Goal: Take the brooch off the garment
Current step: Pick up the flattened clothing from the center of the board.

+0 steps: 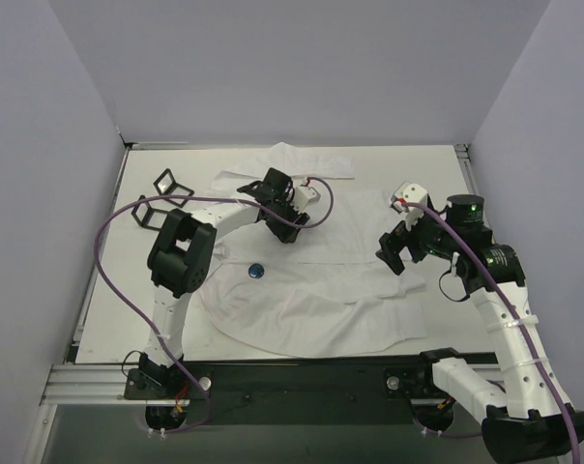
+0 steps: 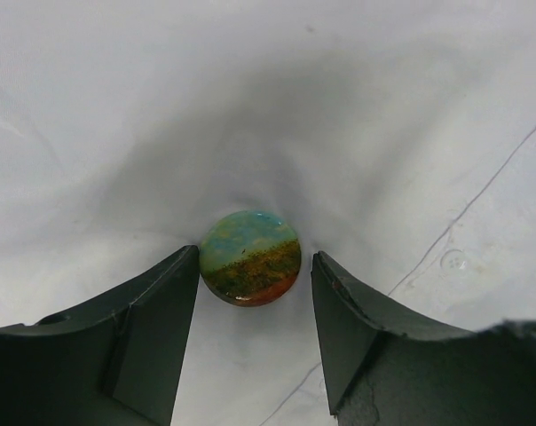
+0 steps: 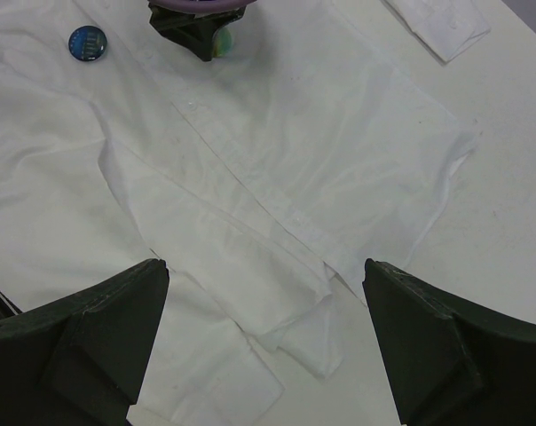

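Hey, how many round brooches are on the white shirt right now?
2. A landscape-coloured brooch sits within the open left gripper; a blue brooch lies on the shirt, nearer the left arm's base. Folds may hide others.

R gripper point(image 3: 264, 271) jaws spread wide, fingers point(image 3: 82, 346) at 7 & 5 o'clock, only cloth showing btwn them. White shirt point(image 3: 277, 151) fills most of frame, lying flat w/ a few creases. Its button placket point(image 3: 250, 173) runs diag from 11 toward 5. Blue badge point(image 3: 86, 42) sits on shirt at 11. L gripper point(image 3: 197, 31) pokes in at 12, dark tip just beside a small multicolour brooch point(image 3: 221, 42). Touching or not, can't tell. Folded cuff point(image 3: 438, 27) at 1. Bare table point(image 3: 508, 195) from 2 to 4.
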`<state>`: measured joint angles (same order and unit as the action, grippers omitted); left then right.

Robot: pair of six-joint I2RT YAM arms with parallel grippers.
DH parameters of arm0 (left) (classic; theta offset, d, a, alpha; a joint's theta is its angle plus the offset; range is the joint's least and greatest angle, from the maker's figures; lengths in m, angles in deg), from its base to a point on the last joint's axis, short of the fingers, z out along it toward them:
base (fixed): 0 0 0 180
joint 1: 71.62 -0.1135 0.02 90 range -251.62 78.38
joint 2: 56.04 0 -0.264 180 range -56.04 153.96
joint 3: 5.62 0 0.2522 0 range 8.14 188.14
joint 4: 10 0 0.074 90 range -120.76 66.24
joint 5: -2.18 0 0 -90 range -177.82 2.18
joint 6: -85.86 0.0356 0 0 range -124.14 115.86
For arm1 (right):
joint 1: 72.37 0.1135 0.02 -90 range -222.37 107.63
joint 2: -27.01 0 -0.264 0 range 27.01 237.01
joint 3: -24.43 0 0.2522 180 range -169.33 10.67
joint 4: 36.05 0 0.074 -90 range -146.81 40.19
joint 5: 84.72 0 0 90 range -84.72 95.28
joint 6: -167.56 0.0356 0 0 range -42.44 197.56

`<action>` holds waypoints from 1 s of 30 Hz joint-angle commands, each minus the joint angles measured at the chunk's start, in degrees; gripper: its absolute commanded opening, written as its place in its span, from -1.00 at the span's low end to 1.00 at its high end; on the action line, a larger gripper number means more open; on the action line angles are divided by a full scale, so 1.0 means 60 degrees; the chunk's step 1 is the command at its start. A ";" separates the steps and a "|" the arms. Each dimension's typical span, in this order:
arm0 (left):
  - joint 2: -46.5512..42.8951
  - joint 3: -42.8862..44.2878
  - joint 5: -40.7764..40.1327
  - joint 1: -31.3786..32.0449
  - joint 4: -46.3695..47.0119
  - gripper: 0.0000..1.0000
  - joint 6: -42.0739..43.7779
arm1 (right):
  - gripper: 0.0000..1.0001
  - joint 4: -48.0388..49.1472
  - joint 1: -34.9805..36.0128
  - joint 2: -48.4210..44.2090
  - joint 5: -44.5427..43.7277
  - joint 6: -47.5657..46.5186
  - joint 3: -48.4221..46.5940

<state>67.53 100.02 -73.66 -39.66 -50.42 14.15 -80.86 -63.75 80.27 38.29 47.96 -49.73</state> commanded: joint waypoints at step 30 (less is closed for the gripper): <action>-0.1171 -0.0781 0.0295 -0.0245 0.0927 0.33 -0.0235 | 0.74 0.0927 0.1068 0.2507 0.1823 0.0086 -0.0934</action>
<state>62.37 95.91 -64.38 -42.76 -48.32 11.50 -77.04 -57.63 97.90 49.57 48.96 -54.69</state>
